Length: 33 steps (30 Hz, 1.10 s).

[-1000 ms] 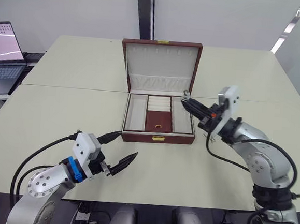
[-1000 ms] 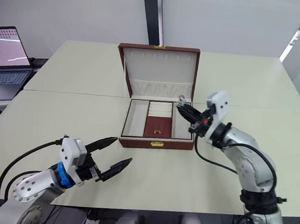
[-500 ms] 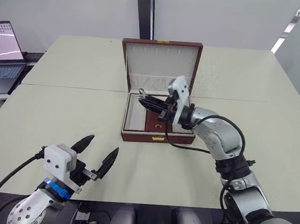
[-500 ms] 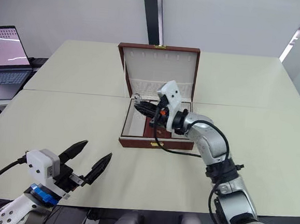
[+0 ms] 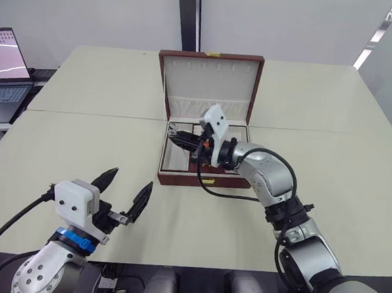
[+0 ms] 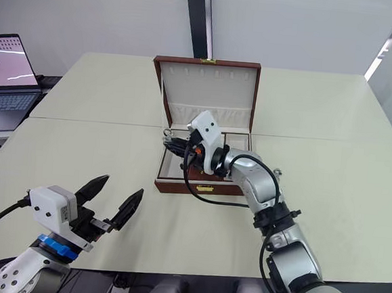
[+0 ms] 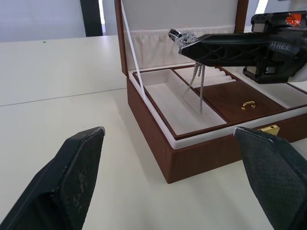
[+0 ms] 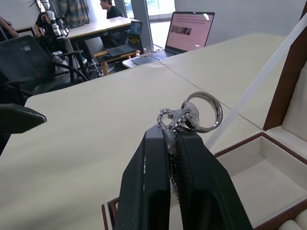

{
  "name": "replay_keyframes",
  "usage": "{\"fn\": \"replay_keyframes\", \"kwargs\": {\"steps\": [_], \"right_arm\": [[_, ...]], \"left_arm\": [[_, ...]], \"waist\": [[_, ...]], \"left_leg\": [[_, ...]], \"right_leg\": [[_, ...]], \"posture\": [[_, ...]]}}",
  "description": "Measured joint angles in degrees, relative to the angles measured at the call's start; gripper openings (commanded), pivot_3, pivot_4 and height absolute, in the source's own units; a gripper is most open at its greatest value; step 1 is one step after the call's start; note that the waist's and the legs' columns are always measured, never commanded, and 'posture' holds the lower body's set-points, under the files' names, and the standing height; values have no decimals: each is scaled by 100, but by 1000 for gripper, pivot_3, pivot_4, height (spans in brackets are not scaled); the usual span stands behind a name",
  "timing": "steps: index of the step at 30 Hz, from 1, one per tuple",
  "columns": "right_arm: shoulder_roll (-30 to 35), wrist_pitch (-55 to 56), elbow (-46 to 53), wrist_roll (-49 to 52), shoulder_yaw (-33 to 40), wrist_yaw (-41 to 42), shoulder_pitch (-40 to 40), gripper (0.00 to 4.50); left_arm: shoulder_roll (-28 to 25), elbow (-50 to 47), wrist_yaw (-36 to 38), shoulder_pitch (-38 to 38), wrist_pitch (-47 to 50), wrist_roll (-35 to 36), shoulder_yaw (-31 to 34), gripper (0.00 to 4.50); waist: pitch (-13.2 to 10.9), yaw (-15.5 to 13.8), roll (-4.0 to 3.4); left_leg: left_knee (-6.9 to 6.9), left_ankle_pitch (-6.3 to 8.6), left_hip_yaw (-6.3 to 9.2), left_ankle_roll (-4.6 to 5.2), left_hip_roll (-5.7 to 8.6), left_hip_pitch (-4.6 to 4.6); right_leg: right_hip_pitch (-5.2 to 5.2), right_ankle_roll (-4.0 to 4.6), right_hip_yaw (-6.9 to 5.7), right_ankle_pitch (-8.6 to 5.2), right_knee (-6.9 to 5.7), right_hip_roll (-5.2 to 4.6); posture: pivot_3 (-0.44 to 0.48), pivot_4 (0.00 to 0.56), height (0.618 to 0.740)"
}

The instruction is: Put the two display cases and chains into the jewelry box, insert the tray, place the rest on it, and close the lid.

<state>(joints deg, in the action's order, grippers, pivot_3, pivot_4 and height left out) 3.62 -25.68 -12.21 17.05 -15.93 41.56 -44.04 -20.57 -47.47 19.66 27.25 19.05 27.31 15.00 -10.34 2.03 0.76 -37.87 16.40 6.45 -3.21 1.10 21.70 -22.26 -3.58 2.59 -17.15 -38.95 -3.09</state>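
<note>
Jewelry box lid up, tray w/ gold handle inside. Right gripper clamped on chain over left compartment. Left gripper spread apart.

An office or lab workspace — plain white walls and pale, pushed-together worktops. An open laptop sits at the side. Behind are more desks, black chairs and seated people — another laptop too.

Box: glossy red-brown wood, matt cream cloth lining, brass clasp. Chain: shiny silver metal. Surface: smooth, matt beige.
</note>
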Motion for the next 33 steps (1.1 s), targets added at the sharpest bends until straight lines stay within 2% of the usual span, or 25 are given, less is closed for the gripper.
{"fn": "replay_keyframes", "kwargs": {"steps": [15,17,20,27,30,33], "right_arm": [[-131,21,-173,-359,-3,-149,16,23],[-134,16,-173,-392,8,-169,23,677],[-148,6,-173,-403,46,-186,23,1375],[-140,-4,-172,-402,130,-184,23,3323],[-119,-10,-149,-400,140,-181,27,4398],[-38,-28,-61,-394,179,-164,85,4454]], "left_arm": [[52,274,402,254,-421,19,0,4500],[56,341,472,275,-480,8,0,4500],[56,397,502,282,-583,-19,0,4500],[53,568,616,199,-692,-44,0,4500],[32,680,645,75,-692,-39,0,4500],[-12,750,717,-37,-684,-28,0,4500]], "waist": [[0,3,0],[0,3,0],[0,5,0],[-1,15,-1],[-1,15,-1],[-1,15,-1]], "left_leg": [[1,0,0,0,0,0],[1,0,0,0,0,1],[1,0,0,0,0,1],[1,0,0,0,0,1],[1,0,0,0,0,1],[1,0,0,0,0,1]], "right_leg": [[-1,1,0,0,1,0],[-1,1,0,0,1,0],[-1,1,0,0,1,0],[-1,1,0,0,1,0],[-1,1,0,0,1,0],[-1,1,0,0,1,0]], "posture": [[0,150,740],[0,150,740],[0,150,740],[0,150,740],[0,150,740],[0,150,740]]}}
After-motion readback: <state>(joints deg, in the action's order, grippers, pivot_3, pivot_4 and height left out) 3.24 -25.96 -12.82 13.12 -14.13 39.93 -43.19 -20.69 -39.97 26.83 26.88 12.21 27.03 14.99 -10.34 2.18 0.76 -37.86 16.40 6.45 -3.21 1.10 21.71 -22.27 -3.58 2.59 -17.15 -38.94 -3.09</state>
